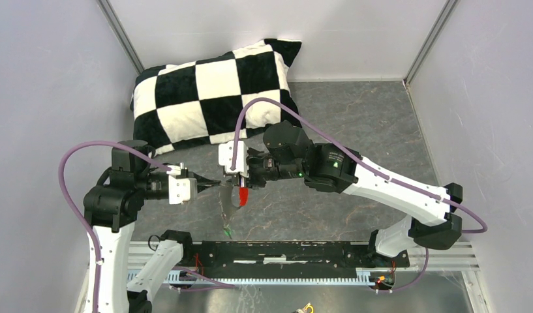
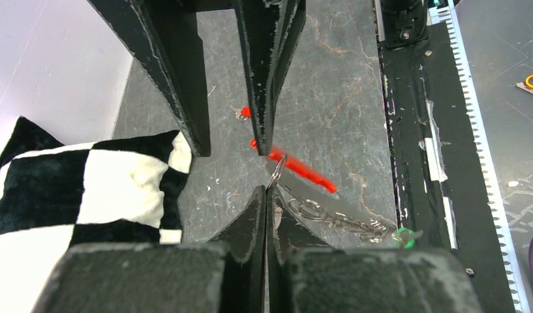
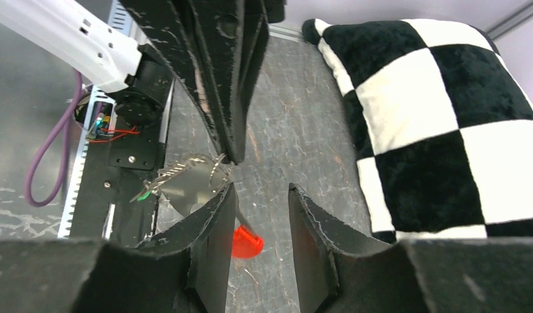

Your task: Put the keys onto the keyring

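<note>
Grey marbled surface (image 1: 355, 124) below: left tool (image 2: 266, 195) clamps the thin silvery chain keyring (image 2: 329, 218) by its ring, curved red fob (image 2: 306, 173) attached; likely light, floppy, best held there. Right tool (image 3: 261, 192) beside it gapes empty.

The pillow (image 1: 214, 91) fills the far left of the table (image 1: 368, 117), close behind the left gripper (image 1: 211, 184). That gripper meets the right gripper (image 1: 241, 181) tip to tip mid-table, closing that gap. The far right lies open.

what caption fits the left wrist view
The left fingers pinch the keyring, green key at the chain's end
</note>
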Action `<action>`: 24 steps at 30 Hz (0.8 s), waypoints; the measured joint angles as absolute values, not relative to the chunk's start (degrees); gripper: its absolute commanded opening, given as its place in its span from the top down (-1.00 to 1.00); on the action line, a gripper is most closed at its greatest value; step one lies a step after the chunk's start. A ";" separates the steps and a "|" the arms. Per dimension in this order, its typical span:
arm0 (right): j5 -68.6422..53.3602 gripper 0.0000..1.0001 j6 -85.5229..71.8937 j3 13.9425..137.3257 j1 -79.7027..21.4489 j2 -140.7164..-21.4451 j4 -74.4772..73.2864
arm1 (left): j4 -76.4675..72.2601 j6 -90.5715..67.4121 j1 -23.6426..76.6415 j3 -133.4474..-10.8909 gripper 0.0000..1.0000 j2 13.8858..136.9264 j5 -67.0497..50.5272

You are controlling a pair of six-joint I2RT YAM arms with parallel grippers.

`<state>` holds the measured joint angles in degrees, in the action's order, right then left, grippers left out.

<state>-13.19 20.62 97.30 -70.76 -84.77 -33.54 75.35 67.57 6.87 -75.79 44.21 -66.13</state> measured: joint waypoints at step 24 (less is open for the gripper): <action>-17.74 0.27 15.59 96.40 -70.76 -85.21 -30.76 | 75.09 67.35 6.87 -75.81 0.96 43.48 -66.11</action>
